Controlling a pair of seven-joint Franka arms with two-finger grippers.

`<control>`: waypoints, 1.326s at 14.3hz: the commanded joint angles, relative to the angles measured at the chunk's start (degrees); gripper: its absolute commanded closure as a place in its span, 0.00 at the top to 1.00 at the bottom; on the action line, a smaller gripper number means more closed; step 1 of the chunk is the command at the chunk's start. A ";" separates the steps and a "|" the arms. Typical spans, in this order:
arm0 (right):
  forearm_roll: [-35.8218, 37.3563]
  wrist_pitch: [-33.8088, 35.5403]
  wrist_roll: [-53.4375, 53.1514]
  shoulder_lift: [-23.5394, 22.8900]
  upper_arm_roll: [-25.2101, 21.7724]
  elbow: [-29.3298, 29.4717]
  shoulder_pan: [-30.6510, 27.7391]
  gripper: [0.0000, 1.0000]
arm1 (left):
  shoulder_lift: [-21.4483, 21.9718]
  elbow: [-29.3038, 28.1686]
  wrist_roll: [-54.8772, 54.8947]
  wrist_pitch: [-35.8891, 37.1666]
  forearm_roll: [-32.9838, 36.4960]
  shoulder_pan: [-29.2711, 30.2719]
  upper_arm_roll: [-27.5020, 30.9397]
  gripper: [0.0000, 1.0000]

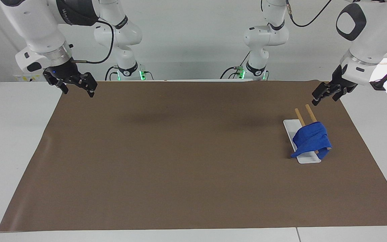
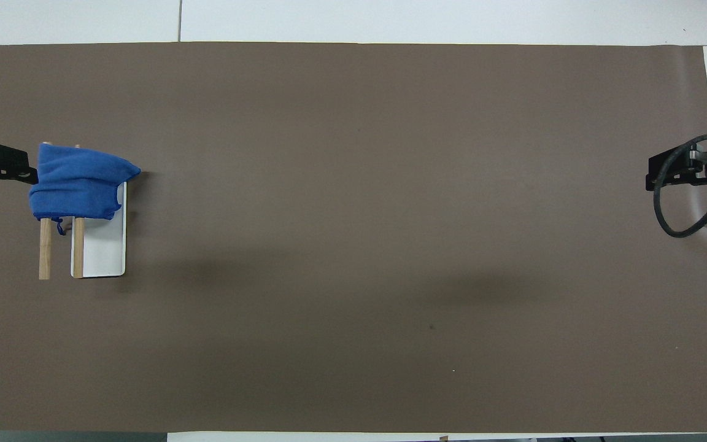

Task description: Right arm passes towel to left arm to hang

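Observation:
The blue towel (image 1: 311, 139) (image 2: 77, 184) hangs draped over two wooden rods (image 1: 309, 112) (image 2: 45, 252) of a small rack with a white base (image 1: 289, 129) (image 2: 105, 245), at the left arm's end of the table. My left gripper (image 1: 324, 95) (image 2: 3, 167) is up in the air, open and holding nothing, over the mat's edge beside the rack and apart from the towel. My right gripper (image 1: 78, 90) (image 2: 666, 172) waits open and holding nothing, over the mat's corner at the right arm's end.
A brown mat (image 1: 180, 151) covers most of the white table (image 1: 12, 134). A black cable (image 2: 672, 215) loops off the right wrist. Both arm bases stand at the table's robot end.

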State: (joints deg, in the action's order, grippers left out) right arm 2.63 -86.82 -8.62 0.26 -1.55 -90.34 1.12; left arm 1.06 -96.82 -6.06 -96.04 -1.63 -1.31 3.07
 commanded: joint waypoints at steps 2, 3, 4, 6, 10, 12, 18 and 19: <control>-2.45 0.51 0.44 0.01 -0.04 1.04 -0.77 1.00 | 1.84 -2.24 2.02 0.06 0.57 -0.97 0.54 1.00; -2.54 0.42 0.44 0.00 -0.04 1.04 -0.77 1.00 | 1.84 -2.24 2.02 -0.03 0.57 -1.32 0.54 1.00; -2.54 0.51 0.44 0.00 -0.04 1.04 -0.69 1.00 | 1.84 -2.24 2.11 -0.03 0.57 -1.41 0.54 1.00; -2.54 0.42 0.44 0.00 -0.04 1.04 -0.68 1.00 | 1.84 -2.24 2.46 -0.20 0.66 -1.85 0.54 1.00; -2.54 0.42 0.44 0.00 -0.04 0.95 -0.51 1.00 | 1.84 -2.15 6.22 1.46 1.01 -2.03 0.71 1.00; -2.54 0.42 0.44 0.00 -0.04 0.95 -0.51 1.00 | 1.84 -2.15 8.43 1.82 1.10 -2.12 0.71 1.00; -2.54 0.42 0.44 0.00 -0.04 0.86 -0.51 1.00 | 1.84 -2.06 11.07 1.91 1.28 -2.12 0.71 1.00; -2.54 0.42 0.44 0.09 -0.04 0.86 -0.51 1.00 | 1.84 -2.15 12.20 1.82 1.45 -2.12 0.71 1.00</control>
State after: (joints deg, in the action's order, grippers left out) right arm 1.17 -86.69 -8.62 0.27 -1.63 -89.85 1.03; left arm 1.46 -97.71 4.21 -94.72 -1.45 -2.62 3.08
